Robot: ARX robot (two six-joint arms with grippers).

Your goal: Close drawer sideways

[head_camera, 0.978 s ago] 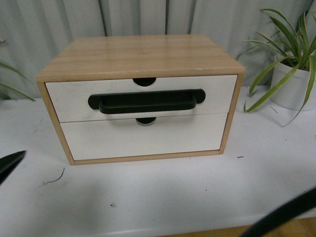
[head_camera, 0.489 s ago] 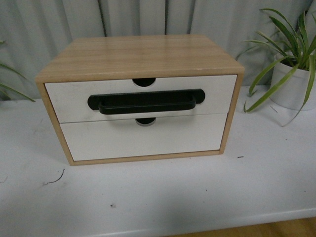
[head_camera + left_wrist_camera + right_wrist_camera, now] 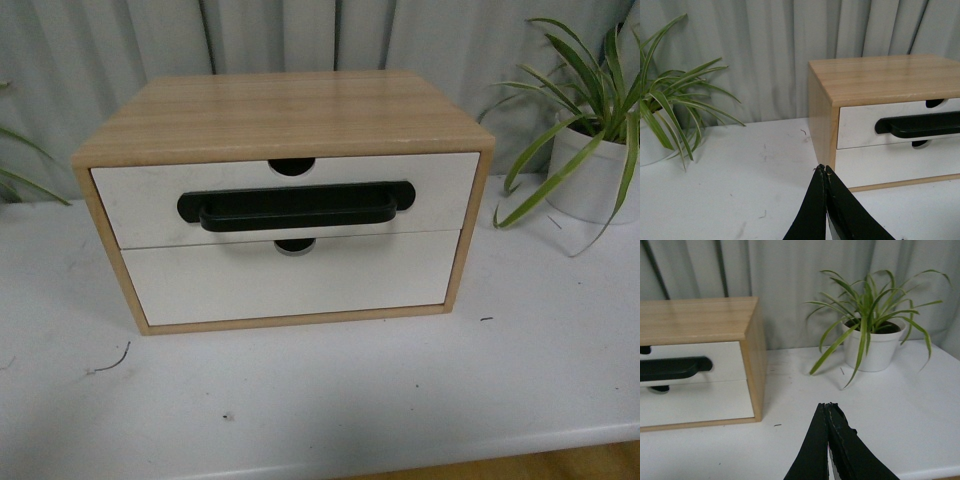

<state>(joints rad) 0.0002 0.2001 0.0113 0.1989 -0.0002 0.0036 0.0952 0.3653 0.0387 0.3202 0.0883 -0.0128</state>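
Both hands are seen pressed shut and empty, the left hand [image 3: 824, 169] and right hand [image 3: 826, 405] held before the cabinet [image 3: 290, 110]. Its upper drawer [image 3: 140, 200] is seated flush inside.

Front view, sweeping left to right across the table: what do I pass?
Plant leaves at the left edge → wooden cabinet with the drawer and its black handle → potted plant.
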